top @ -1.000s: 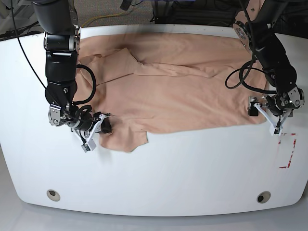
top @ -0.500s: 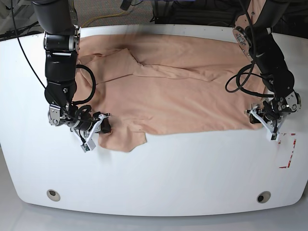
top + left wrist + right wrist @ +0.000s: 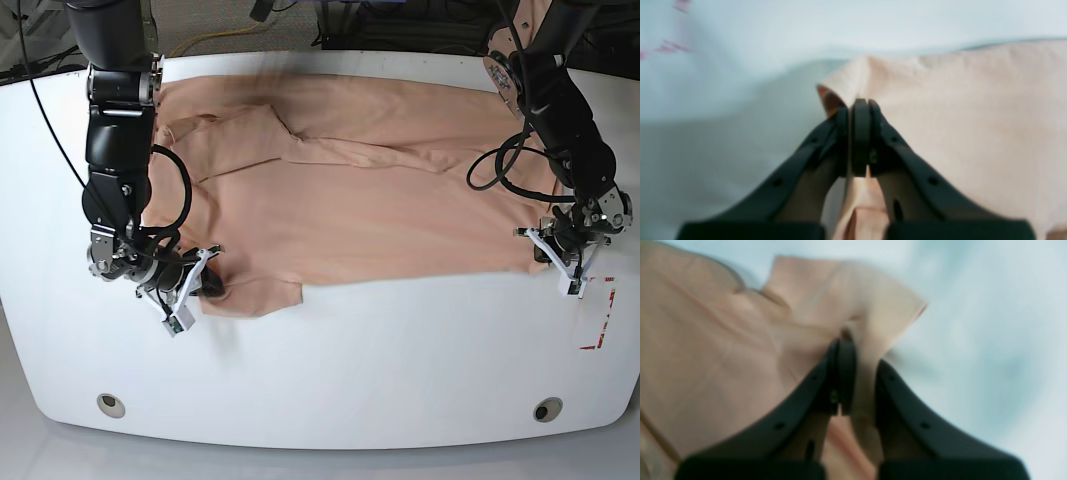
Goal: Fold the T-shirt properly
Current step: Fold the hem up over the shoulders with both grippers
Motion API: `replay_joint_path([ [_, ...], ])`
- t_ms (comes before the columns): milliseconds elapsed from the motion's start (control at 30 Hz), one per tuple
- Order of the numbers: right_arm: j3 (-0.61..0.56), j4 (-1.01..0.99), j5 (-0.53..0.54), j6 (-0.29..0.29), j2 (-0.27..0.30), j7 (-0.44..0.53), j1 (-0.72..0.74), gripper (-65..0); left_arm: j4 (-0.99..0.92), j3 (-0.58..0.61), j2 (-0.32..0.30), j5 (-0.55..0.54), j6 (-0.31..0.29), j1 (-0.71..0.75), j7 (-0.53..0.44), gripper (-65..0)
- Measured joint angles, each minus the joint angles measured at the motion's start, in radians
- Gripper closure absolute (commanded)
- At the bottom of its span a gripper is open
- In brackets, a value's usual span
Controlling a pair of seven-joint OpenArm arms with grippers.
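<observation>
The T-shirt (image 3: 370, 200) lies spread across the far half of the white table (image 3: 330, 370), its near edge running w/ a slight sag between the two arms. Left hand (image 3: 858, 110) is clenched on a corner of the fabric, cloth bunched between the pads and a small flap curling up beside them; right hand (image 3: 853, 350) is likewise clamped on a pinch of cloth near the sleeve/hem corner at the other end. Risks, as I judge them: both grips look shallow, right at the edge of thin soft fabric, so a quick lift or pull could let a corner slip out, esp. if the arms move apart and put tension on the near edge. If either hand has caught just one layer, the fold would drag the top layer only and leave the shirt twisted. Uneven lift height or speed btw. the two sides would give a skewed fold line, and existing wrinkles across the chest could get pressed in. Writing: none legible on the shirt; the red marks (image 3: 600, 320) on the table by the left hand look like tape corners, no text readable.
</observation>
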Motion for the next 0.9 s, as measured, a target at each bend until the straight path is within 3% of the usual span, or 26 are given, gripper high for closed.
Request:
replay_joint_path([
  [267,0.005,0.321,0.008,0.004,0.026,-0.163,-0.105,0.0,0.186,0.001,0.002,-0.005,-0.003,0.074,-0.001,0.0],
  [533,0.164,0.658,0.028,0.009,0.037,-0.33,-0.257,0.0,0.298,0.005,0.009,-0.024,-0.013,0.175,-0.002,0.0],
  [900,0.288,0.929,0.029,0.008,-0.022,-0.442,-0.508,0.0,0.516,0.009,0.009,-0.03,-0.017,0.354,0.005,0.0],
])
